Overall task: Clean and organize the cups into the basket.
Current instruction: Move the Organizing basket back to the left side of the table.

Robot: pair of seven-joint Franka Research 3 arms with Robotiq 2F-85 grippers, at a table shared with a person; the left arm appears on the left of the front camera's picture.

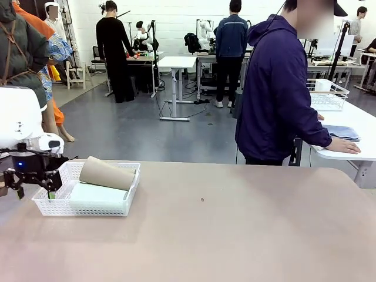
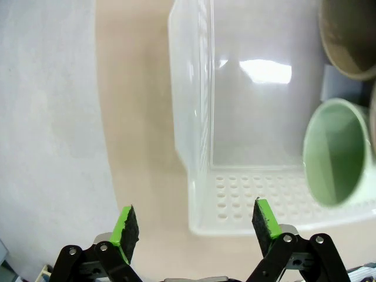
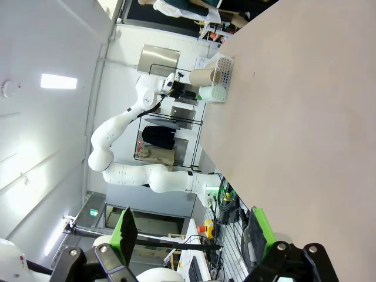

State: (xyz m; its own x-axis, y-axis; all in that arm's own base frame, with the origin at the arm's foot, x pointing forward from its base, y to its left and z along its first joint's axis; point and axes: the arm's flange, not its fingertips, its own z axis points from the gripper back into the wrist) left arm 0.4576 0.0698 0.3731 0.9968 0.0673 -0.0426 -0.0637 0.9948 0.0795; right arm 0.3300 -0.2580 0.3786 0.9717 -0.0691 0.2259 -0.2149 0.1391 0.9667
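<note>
At the left edge of the front view the left gripper (image 1: 35,183) hangs just outside the short end of the white basket (image 1: 88,207), its jaws spread apart and holding nothing. The basket sits near the table's left side, in the lower left of the frame, and three cups lie on their sides in it: two tan-brown cups (image 1: 108,173), one resting on top, and a mint green cup (image 1: 97,192) flat in front of them.

In the left wrist view the green-padded fingers (image 2: 124,226) stand wide at the bottom edge, one over bare table, the other over the basket's flared rim (image 2: 276,226). The green cup's open mouth (image 2: 336,154) faces the camera at the right side of that frame, with a tan cup's mouth (image 2: 349,38) in the upper right corner.

The table (image 1: 235,229) lies bare from the basket all the way to the right edge, with only a tiny dark speck (image 1: 202,200) near the middle. A person (image 1: 279,88) in a dark hooded jacket stands at the far side, upper right, one hand (image 1: 346,145) on a neighbouring table.

The right gripper (image 3: 191,232) has its jaws apart and empty; in its view the basket (image 3: 220,76) is small, near the top middle.
</note>
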